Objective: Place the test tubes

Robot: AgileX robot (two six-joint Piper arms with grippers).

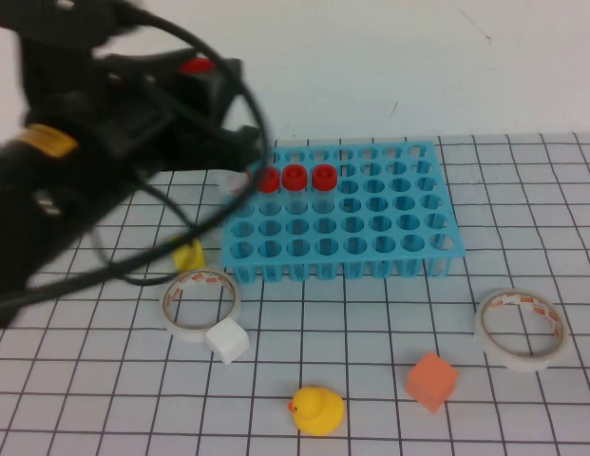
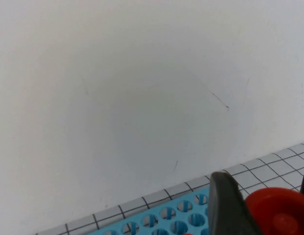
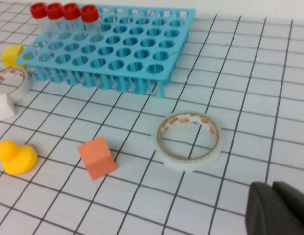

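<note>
Left end effector (image 2: 263,208) grips red-capped test tube (image 1: 196,66) above blue rack (image 1: 445,228) — next, align over a free hole; right end effector (image 3: 276,208) closed, parked before the rack.

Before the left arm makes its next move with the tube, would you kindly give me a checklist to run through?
1. Left pincer grips the red-capped tube, over the rack's far left corner: ok.
2. Blue rack has free holes: ok, most are empty.
3. Four seated tubes stand upright in one row: ok.
4. Held tube lined up over a free hole: cannot tell, the arm hides it in the high view.
5. Right pincer shut, low beside the tape roll, apart from the rack: ok.
</note>
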